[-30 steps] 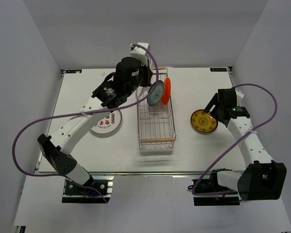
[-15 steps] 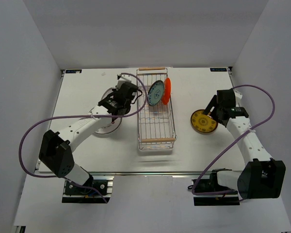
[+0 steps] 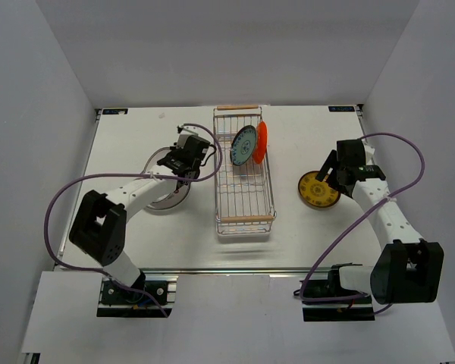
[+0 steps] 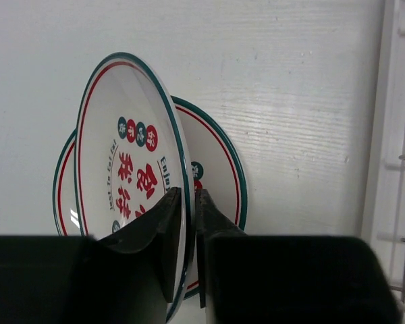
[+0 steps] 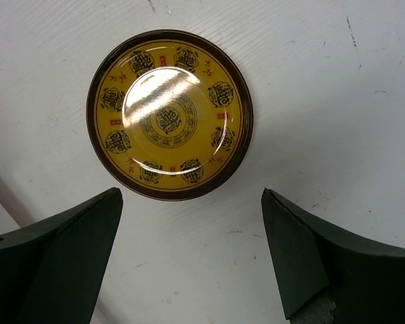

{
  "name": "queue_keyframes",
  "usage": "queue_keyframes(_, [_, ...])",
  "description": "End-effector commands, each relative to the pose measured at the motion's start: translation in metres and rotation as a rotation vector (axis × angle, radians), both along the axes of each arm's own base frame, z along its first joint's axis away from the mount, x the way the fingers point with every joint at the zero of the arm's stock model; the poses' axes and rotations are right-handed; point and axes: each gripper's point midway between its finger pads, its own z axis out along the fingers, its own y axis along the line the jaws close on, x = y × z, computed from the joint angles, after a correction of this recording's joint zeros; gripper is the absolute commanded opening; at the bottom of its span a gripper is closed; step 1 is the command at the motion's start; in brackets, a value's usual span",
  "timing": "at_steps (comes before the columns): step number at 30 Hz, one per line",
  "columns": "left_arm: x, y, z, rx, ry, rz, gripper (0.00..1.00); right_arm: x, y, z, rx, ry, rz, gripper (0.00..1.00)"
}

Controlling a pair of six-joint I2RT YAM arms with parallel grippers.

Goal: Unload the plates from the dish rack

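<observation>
My left gripper [image 4: 187, 202] is shut on the rim of a white plate with a green rim and red marks [image 4: 121, 155]. I hold that plate tilted on edge over a like plate [image 4: 223, 162] lying flat on the table. From above, the left gripper [image 3: 180, 174] sits left of the dish rack [image 3: 246, 220]. In the rack's far end stand a teal plate [image 3: 243, 145] and an orange-red plate [image 3: 261, 142]. A yellow-brown patterned plate [image 5: 169, 115] lies flat on the table right of the rack. My right gripper [image 5: 191, 196] hangs open just beside it, holding nothing.
The rack's wire wall [image 4: 399, 169] is close on the right of the held plate. White walls enclose the table [image 3: 303, 235] on three sides. Purple cables loop from both arms.
The left arm swung down and left from the rack's far end, carrying the green-rimmed plate to just over the plate on the table. The right arm has hardly moved.
</observation>
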Motion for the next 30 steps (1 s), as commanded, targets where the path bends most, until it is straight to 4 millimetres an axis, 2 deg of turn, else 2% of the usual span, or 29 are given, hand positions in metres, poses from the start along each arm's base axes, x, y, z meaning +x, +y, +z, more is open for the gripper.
queue_keyframes(1, [0.007, 0.000, 0.014, -0.014, -0.026, 0.022, 0.27, 0.004, -0.004, 0.002, -0.012, -0.007, -0.008, 0.89])
queue_keyframes(6, [0.005, -0.004, -0.001, -0.030, 0.008, 0.011, 0.36, 0.003, -0.004, 0.000, -0.018, 0.009, -0.004, 0.89])
queue_keyframes(11, [0.002, -0.007, -0.005, -0.050, 0.032, 0.015, 0.58, 0.003, -0.002, 0.003, -0.007, 0.010, 0.003, 0.89])
queue_keyframes(16, [0.002, -0.011, 0.013, -0.099, -0.004, 0.005, 0.73, 0.006, 0.002, 0.012, 0.005, -0.001, 0.019, 0.89])
queue_keyframes(19, [0.002, -0.010, 0.020, -0.123, -0.014, -0.001, 0.83, 0.007, 0.013, 0.017, 0.045, -0.016, 0.078, 0.89])
queue_keyframes(21, [-0.001, -0.010, 0.028, -0.139, -0.025, -0.004, 0.98, 0.010, 0.023, 0.024, 0.080, -0.046, 0.121, 0.89])
queue_keyframes(25, [-0.004, -0.008, 0.036, -0.155, -0.042, 0.005, 0.98, 0.020, 0.040, 0.048, 0.132, -0.139, 0.211, 0.89])
queue_keyframes(26, [-0.005, -0.007, 0.041, -0.168, -0.055, 0.010, 0.98, 0.026, 0.051, 0.060, 0.159, -0.181, 0.273, 0.89])
queue_keyframes(30, [-0.013, -0.003, 0.058, -0.217, -0.103, 0.025, 0.98, 0.039, 0.072, 0.089, 0.174, -0.251, 0.366, 0.89])
